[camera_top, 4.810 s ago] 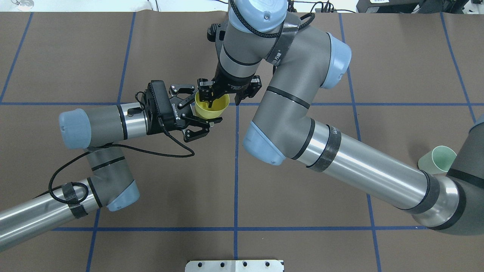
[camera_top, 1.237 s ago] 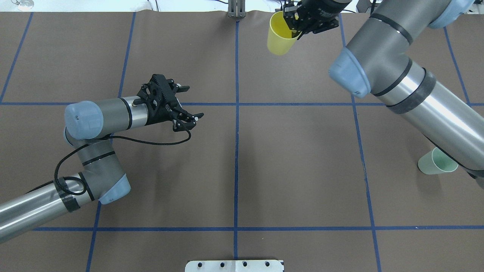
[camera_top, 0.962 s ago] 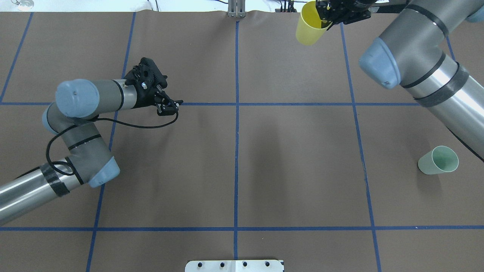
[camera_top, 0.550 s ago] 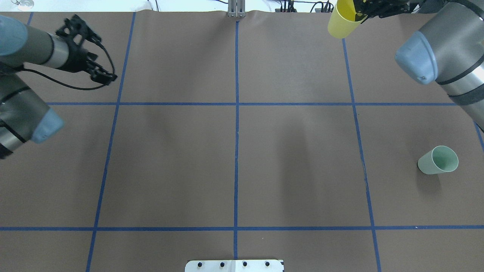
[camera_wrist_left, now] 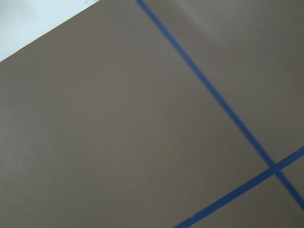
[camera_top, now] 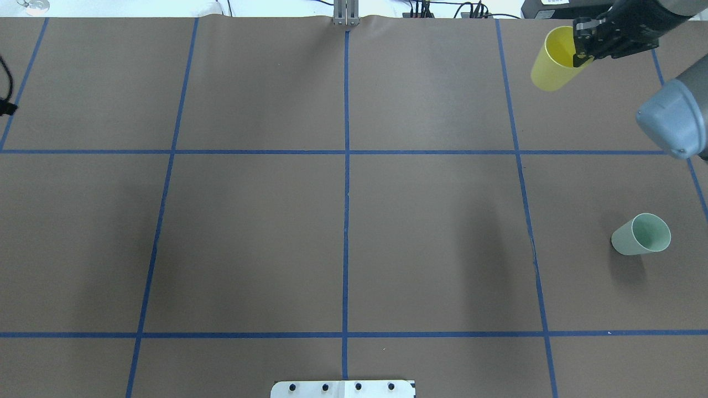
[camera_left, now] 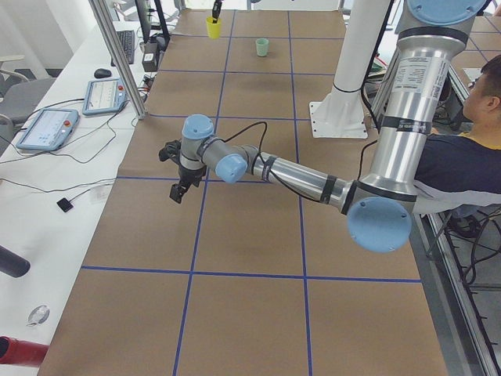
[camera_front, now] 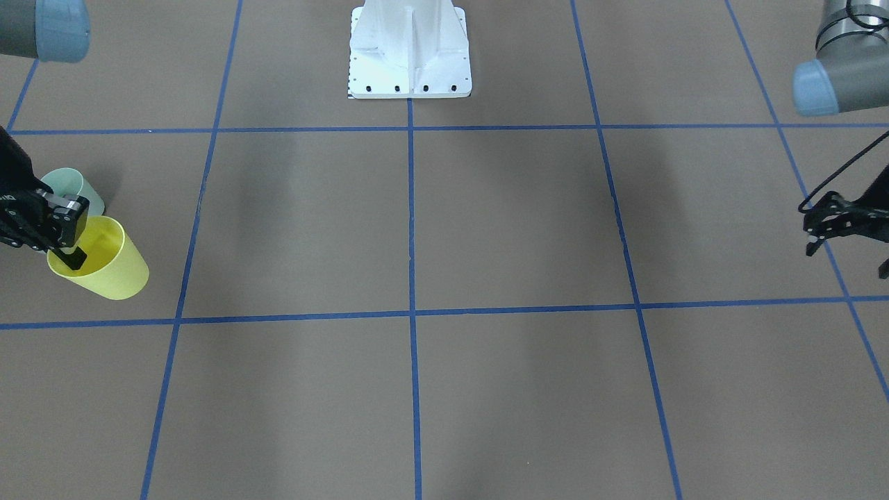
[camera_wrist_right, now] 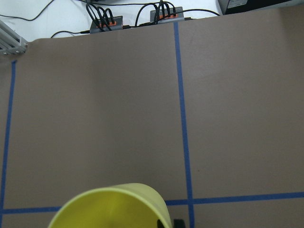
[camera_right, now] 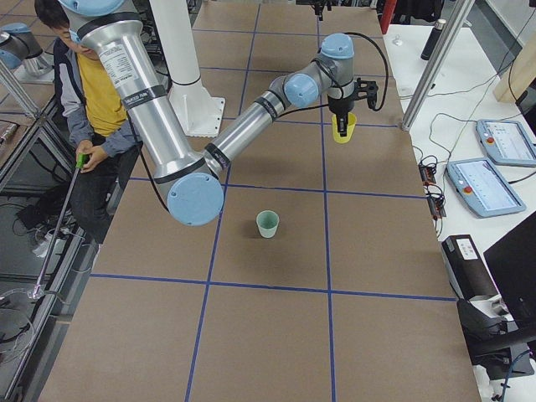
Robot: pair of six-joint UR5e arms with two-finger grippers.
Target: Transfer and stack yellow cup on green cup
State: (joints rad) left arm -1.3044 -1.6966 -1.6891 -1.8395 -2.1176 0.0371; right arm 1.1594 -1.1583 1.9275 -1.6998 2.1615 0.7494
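Note:
The yellow cup [camera_top: 553, 61] hangs upright above the table's far right corner. It also shows in the front view [camera_front: 101, 267] and the right wrist view [camera_wrist_right: 109, 206]. My right gripper [camera_top: 579, 53] is shut on its rim, one finger inside the cup [camera_front: 69, 248]. The green cup [camera_top: 641, 235] stands upright on the table, nearer the robot and apart from the yellow cup [camera_front: 69, 186]. My left gripper [camera_front: 844, 253] is open and empty at the table's left edge, above the surface [camera_left: 170, 174].
The white robot base plate [camera_front: 410, 48] sits at the near middle edge [camera_top: 343, 388]. Blue tape lines cross the brown mat. Power strips [camera_wrist_right: 107, 21] lie past the far edge. A seated person [camera_right: 71, 79] is beside the base.
My right gripper has carried the yellow cup further right along the far edge and a little nearer. My left arm has drawn back left, almost out of the overhead view.

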